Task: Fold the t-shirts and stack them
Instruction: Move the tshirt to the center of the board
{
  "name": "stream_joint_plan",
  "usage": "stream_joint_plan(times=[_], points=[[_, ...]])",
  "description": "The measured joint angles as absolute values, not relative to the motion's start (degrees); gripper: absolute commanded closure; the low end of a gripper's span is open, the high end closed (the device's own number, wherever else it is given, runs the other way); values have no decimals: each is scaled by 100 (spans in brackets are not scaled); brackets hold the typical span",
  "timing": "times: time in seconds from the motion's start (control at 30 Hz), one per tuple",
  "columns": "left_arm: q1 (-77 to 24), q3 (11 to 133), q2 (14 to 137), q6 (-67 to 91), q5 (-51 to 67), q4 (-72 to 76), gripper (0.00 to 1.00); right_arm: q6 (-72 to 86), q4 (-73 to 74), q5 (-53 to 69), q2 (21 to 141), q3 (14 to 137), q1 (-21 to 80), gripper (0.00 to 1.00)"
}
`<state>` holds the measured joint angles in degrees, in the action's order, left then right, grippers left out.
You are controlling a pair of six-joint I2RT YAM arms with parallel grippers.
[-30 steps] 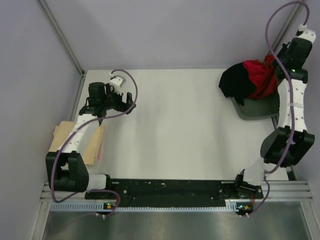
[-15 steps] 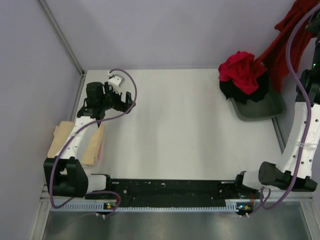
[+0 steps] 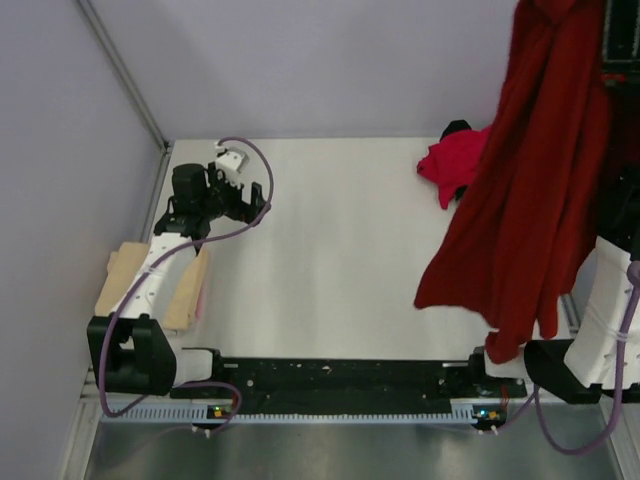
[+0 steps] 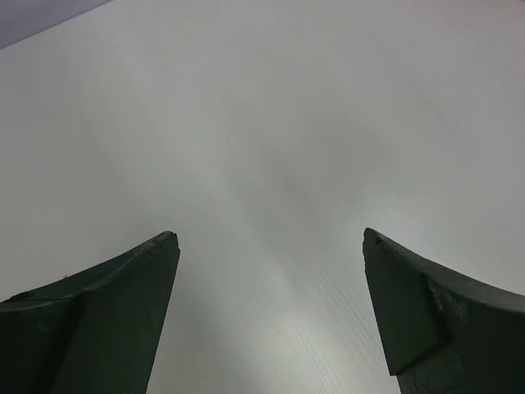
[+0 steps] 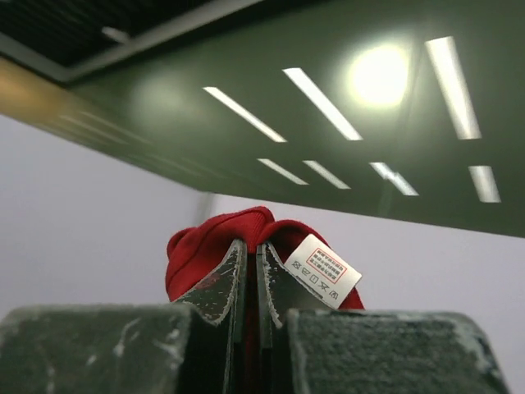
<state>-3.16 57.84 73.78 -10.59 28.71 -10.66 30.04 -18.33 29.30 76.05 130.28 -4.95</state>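
A dark maroon red t-shirt [image 3: 535, 190] hangs full length in the air at the right and hides much of that side. My right gripper [image 5: 252, 246] is raised high and shut on this shirt's collar [image 5: 209, 246], beside a white care label [image 5: 324, 269]. A bright red t-shirt [image 3: 452, 162] lies crumpled at the back right, and a bit of a black t-shirt [image 3: 457, 129] shows behind it. A pale beige t-shirt [image 3: 122, 278] lies folded at the left edge under the left arm. My left gripper [image 3: 246, 202] [image 4: 271, 238] is open over bare table, holding nothing.
The white table [image 3: 330, 250] is bounded by lilac walls, with a metal post [image 3: 125, 78] at the back left. A black base rail [image 3: 340, 376] runs along the near edge. A purple cable [image 3: 262, 165] loops over the left gripper.
The right arm has risen and pulled the maroon shirt out of the pile, so it now hangs stretched. The bright red shirt shifted left. The left arm stayed still.
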Motion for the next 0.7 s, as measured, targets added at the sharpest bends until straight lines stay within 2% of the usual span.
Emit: stream_joint_plan(times=[0.17,0.3,0.43,0.6,0.7], points=[[-316,5793,7373,-1063,2515,-1087,3,2803,-1732,3605,8125,13026,1612,100],[-261,5837,7356,-1066,2023,-1131,3,2606,-1507,3907,8923,12905,2471,100],[-95,5892,7282,-1083,1695,-1164,4,2703,-1284,4292,9710,12317,2753,100],[-34,5902,7185,-1234,1680,-1164,18,2401,-421,4904,10038,11260,2755,100],[-47,5889,7185,-1474,1916,-1181,23,2093,-261,5133,9745,9970,2672,100]])
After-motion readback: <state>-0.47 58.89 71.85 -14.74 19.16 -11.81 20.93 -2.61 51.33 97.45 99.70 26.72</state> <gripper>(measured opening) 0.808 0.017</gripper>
